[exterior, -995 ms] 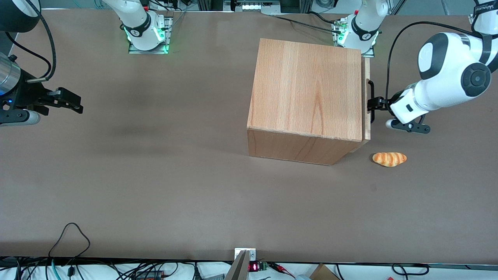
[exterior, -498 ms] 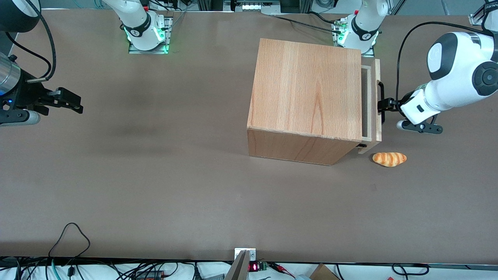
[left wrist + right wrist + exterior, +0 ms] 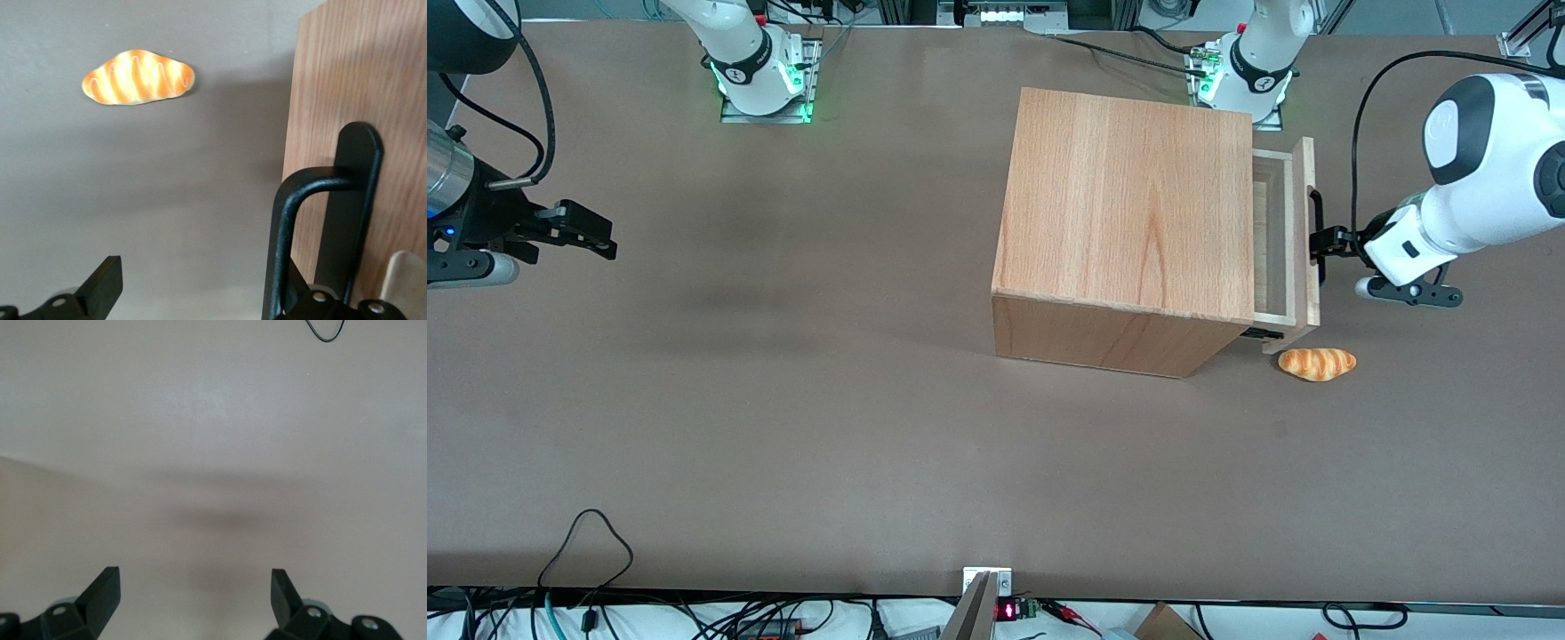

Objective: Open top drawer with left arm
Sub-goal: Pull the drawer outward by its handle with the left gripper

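From my remote station, even overhead light falls on the brown table (image 3: 783, 427), bright without glare. The wooden cabinet (image 3: 1129, 204) casts only a short soft shadow at its base, nearer the front camera, and faint darker smudges mark the tabletop toward the parked arm's end. The left arm's gripper (image 3: 1320, 244) sits at the top drawer (image 3: 1294, 231) handle. In the left wrist view the bread roll (image 3: 138, 77) looks slightly soft, perhaps out of focus; the right wrist view appears pale, washed out.

Brown table (image 3: 783, 427) carries the wooden cabinet (image 3: 1129, 222) and, just beside it, a bread roll (image 3: 1317, 364)
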